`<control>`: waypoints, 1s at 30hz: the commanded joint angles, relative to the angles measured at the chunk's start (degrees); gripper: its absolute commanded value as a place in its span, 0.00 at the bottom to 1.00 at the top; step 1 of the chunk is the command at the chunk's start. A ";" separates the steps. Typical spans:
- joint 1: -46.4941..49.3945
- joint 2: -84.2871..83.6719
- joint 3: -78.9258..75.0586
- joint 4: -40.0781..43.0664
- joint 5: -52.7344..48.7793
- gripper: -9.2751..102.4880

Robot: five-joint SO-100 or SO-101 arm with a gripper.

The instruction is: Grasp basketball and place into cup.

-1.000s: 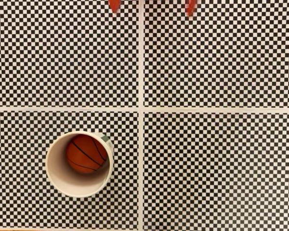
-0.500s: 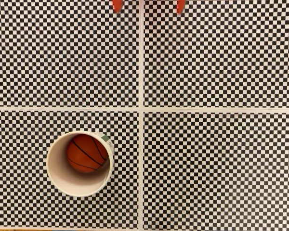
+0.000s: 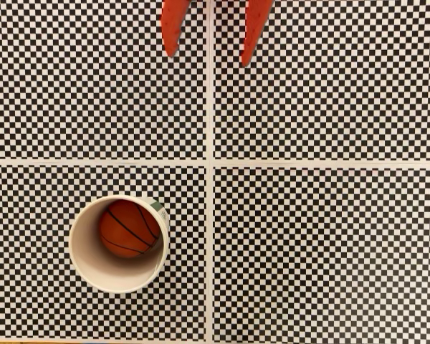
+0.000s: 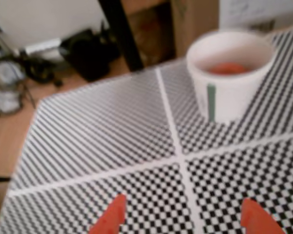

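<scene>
Basketball [image 3: 128,228]: orange-red, black seams; lies inside the cup [image 3: 82,260], toward the upper right of the cup's floor in the fixed view. Round, so no long axis; its seam lines run diagonally, upper left to lower right. In the wrist view only an orange patch [image 4: 228,68] shows past the rim.

Cup: cream-white, upright, mouth open toward the fixed camera; stands in the lower left quadrant of the checkerboard mat [image 3: 330,244], near the white cross lines. A green stripe marks its wall [image 4: 211,100].

Gripper [image 3: 208,57]: orange, fingers spread apart, empty; enters from the top edge of the fixed view, straddling the vertical white line, tips pointing down the picture, well apart from the cup.
</scene>
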 commanded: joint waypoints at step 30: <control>-0.62 0.79 32.78 -32.61 -3.25 0.21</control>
